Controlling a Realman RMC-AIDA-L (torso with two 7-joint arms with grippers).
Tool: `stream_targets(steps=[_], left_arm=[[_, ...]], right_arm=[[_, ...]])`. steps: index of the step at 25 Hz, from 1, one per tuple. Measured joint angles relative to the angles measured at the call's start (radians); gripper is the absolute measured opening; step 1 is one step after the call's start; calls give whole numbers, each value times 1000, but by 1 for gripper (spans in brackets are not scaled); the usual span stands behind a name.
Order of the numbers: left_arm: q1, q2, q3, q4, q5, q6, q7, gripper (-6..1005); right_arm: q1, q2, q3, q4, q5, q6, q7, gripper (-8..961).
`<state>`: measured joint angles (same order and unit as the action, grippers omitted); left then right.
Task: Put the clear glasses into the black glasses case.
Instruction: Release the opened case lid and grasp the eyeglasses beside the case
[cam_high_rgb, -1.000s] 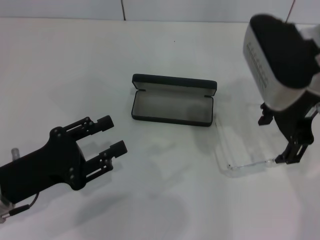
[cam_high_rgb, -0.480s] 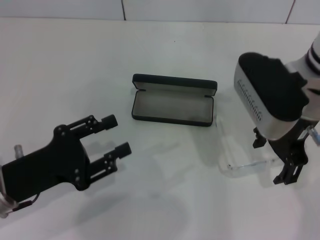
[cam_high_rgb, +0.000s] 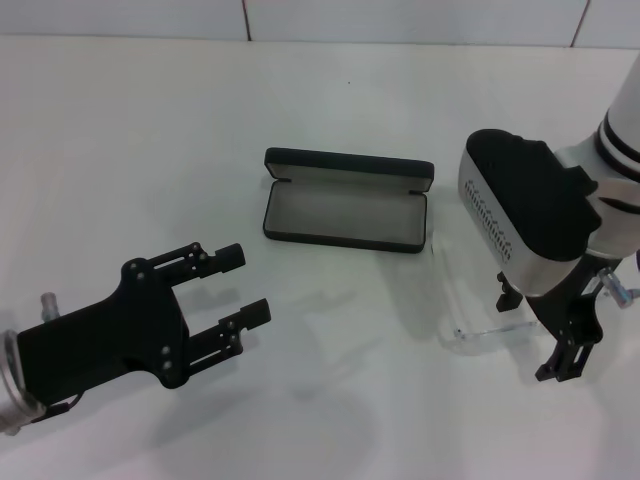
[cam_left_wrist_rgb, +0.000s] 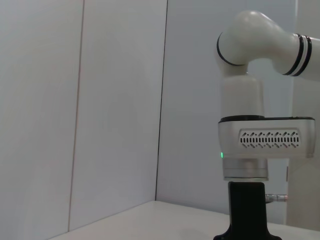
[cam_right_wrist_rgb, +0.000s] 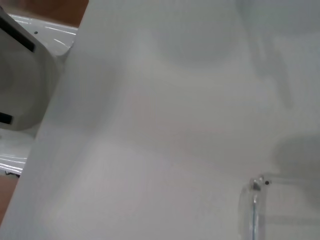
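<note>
Right now I see the black glasses case (cam_high_rgb: 346, 200) lying open on the white table (cam_high_rgb: 130, 130), lid tilted back, grey lining showing and nothing inside it. My clear glasses (cam_high_rgb: 480, 318) lie on the table to the right of the case and a little nearer to me, one thin arm reaching back toward the case's right end. My right gripper (cam_high_rgb: 545, 335) stands pointing down just beside the glasses' right end; its fingers stand wide open, but I cannot tell whether they touch the frame. My left gripper (cam_high_rgb: 245, 283) hovers left of the case and nearer me, fingers spread and holding nothing.
</note>
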<state>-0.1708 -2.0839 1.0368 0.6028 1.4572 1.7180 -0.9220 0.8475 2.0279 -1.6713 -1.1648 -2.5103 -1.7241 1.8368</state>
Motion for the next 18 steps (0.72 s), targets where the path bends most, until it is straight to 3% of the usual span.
stream_targets(steps=[5, 18], left_arm=[[3, -2, 3, 0, 0, -12, 3, 593], [13, -2, 2, 0, 0, -12, -2, 587]], right_arm=[[0, 0, -16, 12, 2, 11, -1, 854], [-26, -1, -46, -11, -9, 55, 3, 359]])
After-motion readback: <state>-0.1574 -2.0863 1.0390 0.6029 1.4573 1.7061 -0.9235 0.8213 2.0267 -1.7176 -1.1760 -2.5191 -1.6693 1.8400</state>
